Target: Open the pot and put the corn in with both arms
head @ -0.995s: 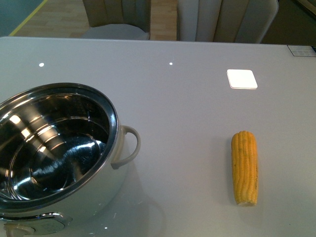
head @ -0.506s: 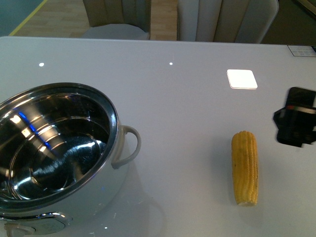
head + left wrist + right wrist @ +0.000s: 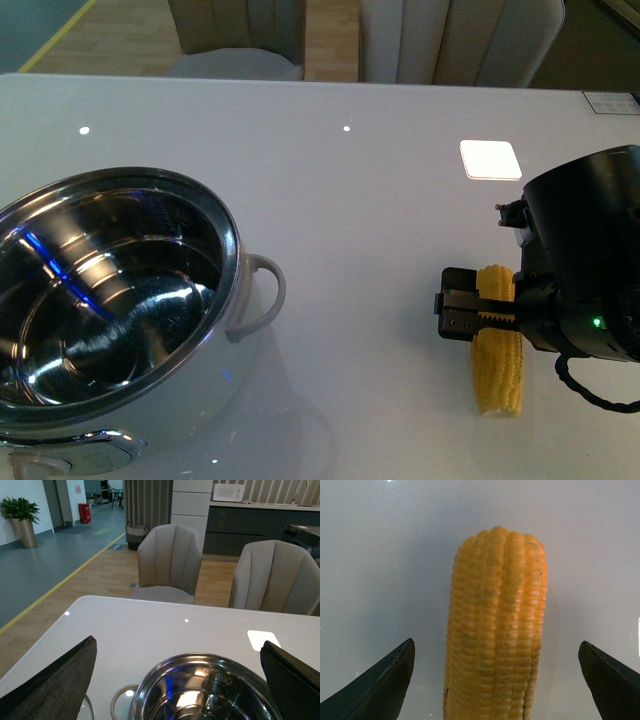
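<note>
I see the right gripper (image 3: 496, 647) spread wide, fingers either side of the yellow-orange corn cob (image 3: 497, 372), not touching it. The cob lies flat on the glossy white table (image 3: 350, 190), well right of the large white steel-lined pot (image 3: 236, 262). The left gripper (image 3: 177, 641) is also spread wide, above the pot, holding nothing.

To the left of the right tool (image 3: 496, 680), the pot (image 3: 120, 290) is mirror-polished steel inside and at the rim, with a smooth, glossy white outer wall and a glossy cream handle (image 3: 262, 295). Between that tool's matt black fingers (image 3: 380, 680), the corn (image 3: 495, 595) has a bumpy, faintly waxy skin of kernel rows and lies on a smooth, glossy pale-grey surface (image 3: 350, 200). Beyond the tool, the chairs (image 3: 170, 560) look upholstered in matt beige, the floor (image 3: 100, 580) like wood.
</note>
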`<act>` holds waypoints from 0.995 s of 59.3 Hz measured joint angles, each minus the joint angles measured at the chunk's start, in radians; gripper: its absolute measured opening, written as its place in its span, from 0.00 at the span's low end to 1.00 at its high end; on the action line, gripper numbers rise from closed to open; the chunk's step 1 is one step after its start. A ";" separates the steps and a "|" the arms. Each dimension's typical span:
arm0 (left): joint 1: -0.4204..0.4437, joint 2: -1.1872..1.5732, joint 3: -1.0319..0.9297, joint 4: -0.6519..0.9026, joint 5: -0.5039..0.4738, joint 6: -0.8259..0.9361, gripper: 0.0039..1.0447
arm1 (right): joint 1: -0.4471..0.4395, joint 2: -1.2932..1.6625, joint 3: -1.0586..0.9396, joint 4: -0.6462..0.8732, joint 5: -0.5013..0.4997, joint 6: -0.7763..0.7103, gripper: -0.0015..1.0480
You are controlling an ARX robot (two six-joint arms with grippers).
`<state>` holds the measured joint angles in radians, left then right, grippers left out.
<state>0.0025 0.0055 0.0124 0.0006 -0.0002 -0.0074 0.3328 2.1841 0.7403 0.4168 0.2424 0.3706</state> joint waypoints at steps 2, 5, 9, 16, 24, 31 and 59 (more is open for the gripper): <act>0.000 0.000 0.000 0.000 0.000 0.000 0.94 | -0.001 0.016 0.005 -0.005 -0.003 0.000 0.80; 0.000 0.000 0.000 0.000 0.000 0.000 0.94 | -0.001 0.031 0.010 -0.015 -0.009 0.000 0.73; 0.000 0.000 0.000 0.000 0.000 0.000 0.94 | 0.000 0.048 0.016 -0.033 -0.024 0.000 0.63; 0.000 0.000 0.000 0.000 0.000 0.000 0.94 | 0.006 0.058 0.017 -0.054 -0.030 0.003 0.46; 0.000 0.000 0.000 0.000 0.000 0.000 0.94 | 0.005 0.002 -0.005 -0.059 -0.044 0.005 0.31; 0.000 0.000 0.000 0.000 0.000 0.000 0.94 | 0.003 -0.162 -0.020 -0.099 -0.122 0.046 0.25; 0.000 0.000 0.000 0.000 0.000 0.000 0.94 | 0.177 -0.350 0.265 -0.274 -0.325 0.309 0.22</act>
<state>0.0025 0.0055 0.0124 0.0006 -0.0002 -0.0078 0.5095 1.8343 1.0054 0.1425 -0.0826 0.6796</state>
